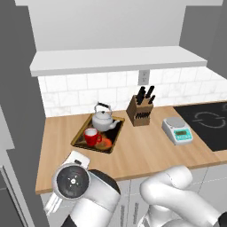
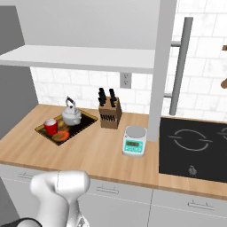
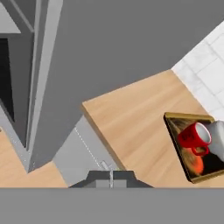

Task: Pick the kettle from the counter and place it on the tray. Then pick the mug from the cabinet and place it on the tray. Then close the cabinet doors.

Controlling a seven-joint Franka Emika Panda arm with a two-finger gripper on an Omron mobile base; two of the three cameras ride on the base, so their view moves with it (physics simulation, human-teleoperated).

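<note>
The silver-white kettle [image 1: 103, 119] [image 2: 71, 114] and the red mug [image 1: 92, 136] [image 2: 50, 127] [image 3: 195, 137] both stand on the dark tray [image 1: 116, 136] [image 2: 87, 120] [image 3: 185, 118], at the left of the wooden counter [image 1: 137, 150] [image 2: 97, 153] [image 3: 131, 122]. The mug is in front of the kettle. My gripper [image 3: 111, 176] is shut, its tips meeting with nothing between them, off the counter's left end and apart from the tray. The right cabinet door [image 2: 162, 66] stands open, with its bar handle [image 2: 179, 66] showing. The cabinet's white shelf base [image 1: 119, 60] [image 2: 80, 57] hangs above the counter.
A knife block [image 1: 141, 108] [image 2: 110, 114] stands against the tiled wall right of the tray. A small scale [image 1: 177, 130] [image 2: 134, 141] and a black cooktop [image 1: 208, 122] [image 2: 193, 148] lie further right. A tall grey panel [image 3: 131, 43] rises beside the counter's left end.
</note>
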